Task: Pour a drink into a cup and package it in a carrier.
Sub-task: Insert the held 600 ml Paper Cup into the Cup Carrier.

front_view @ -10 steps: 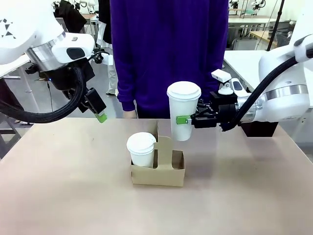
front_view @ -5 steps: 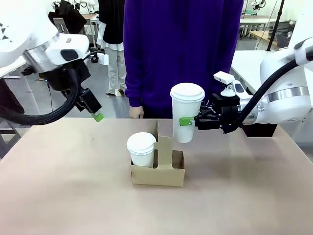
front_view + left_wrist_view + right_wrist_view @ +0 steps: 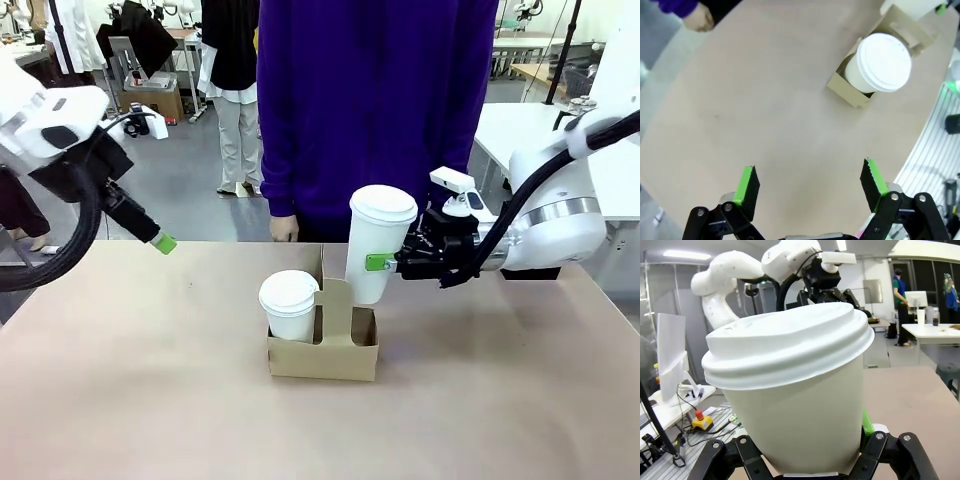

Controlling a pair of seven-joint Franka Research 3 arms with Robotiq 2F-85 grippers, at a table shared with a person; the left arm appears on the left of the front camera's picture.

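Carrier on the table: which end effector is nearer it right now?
Right. The right end effector holds the tall cup just above the carrier; the left end effector, open, hangs far toward the table's left edge.

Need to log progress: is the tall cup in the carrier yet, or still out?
Still out: the right gripper holds the tall cup slightly tilted, its bottom just above the carrier wall, not seated.

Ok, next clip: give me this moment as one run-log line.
right gripper: holds tall cup, tilted, base just above carrier right slot | short cup: seated in left slot | left gripper: jaws open
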